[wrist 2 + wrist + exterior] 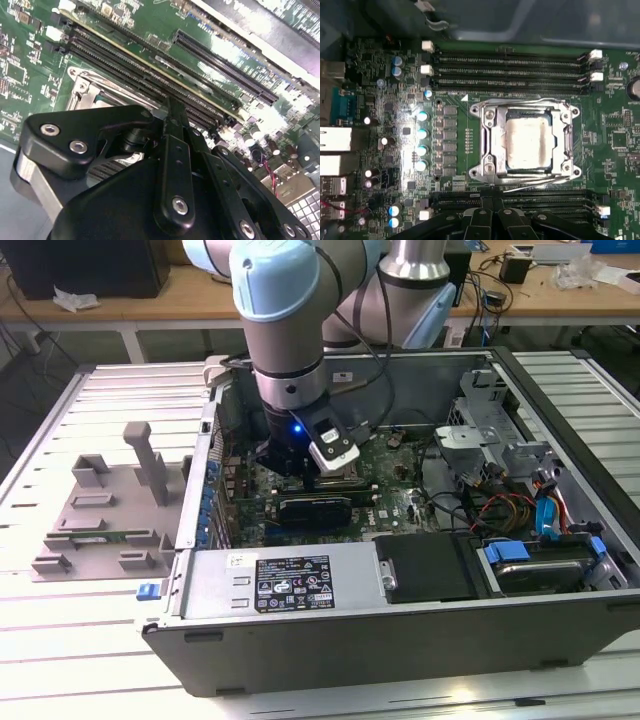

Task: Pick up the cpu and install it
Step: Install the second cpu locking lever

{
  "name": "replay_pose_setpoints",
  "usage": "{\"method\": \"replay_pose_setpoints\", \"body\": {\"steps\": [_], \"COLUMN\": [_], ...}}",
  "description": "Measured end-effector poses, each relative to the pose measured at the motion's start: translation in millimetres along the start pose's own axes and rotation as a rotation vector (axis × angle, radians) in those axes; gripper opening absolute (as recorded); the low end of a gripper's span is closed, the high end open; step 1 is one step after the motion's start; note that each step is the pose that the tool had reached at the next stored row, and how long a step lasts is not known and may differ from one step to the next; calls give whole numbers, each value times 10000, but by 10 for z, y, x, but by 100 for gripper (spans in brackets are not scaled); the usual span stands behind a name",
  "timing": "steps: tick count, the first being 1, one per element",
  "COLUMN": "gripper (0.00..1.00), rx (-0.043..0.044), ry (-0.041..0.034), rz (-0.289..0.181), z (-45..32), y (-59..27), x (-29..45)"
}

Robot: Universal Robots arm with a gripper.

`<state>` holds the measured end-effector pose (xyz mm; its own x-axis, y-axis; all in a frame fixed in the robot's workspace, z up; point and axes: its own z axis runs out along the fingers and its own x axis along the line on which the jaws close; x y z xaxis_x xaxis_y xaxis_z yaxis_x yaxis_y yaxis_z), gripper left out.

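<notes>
End effector (492, 220) poised low inside open computer case (560, 610), directly over motherboard (385, 100); fingers drawn together to a narrow tip, nothing visibly between them. Cpu (529, 140) lying flat in socket frame (485, 145), silver top facing up, just beside the fingertips, which are over the near edge of a row of black memory slots (520, 197). Chip nearly square, no marked long axis; edges parallel to socket frame and to the slot rows. In the exterior view, end effector (292, 462) well apart from grey fixture blocks (100, 510) on the table (60, 640).
</notes>
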<state>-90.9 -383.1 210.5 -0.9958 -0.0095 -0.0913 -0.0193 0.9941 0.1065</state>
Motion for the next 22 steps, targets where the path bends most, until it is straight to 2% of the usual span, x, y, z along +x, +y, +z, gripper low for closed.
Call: {"method": "replay_pose_setpoints", "body": {"steps": [1,2,3,4,5,7,12,13,16,18,20,22], "gripper": [11,11,11,11,11,11,11,11,11,11,11,11], "rx": [-149,-335,-867,-1151,-1300,-1477,-1755,-1777,-1773,-1738,-1673,-1546], "ry": [-4,-7,-19,-24,-27,-30,-36,-37,-35,-36,-34,-32], "rz": [13,30,79,105,116,131,158,161,158,157,152,139], "z": [0,-1,-5,-2,33,83,119,129,128,106,48,-22], "y": [-5,-12,-87,-161,-165,-170,-173,-174,-175,-171,-163,-153], "x": [1,3,12,22,42,69,91,104,109,108,103,95]}}
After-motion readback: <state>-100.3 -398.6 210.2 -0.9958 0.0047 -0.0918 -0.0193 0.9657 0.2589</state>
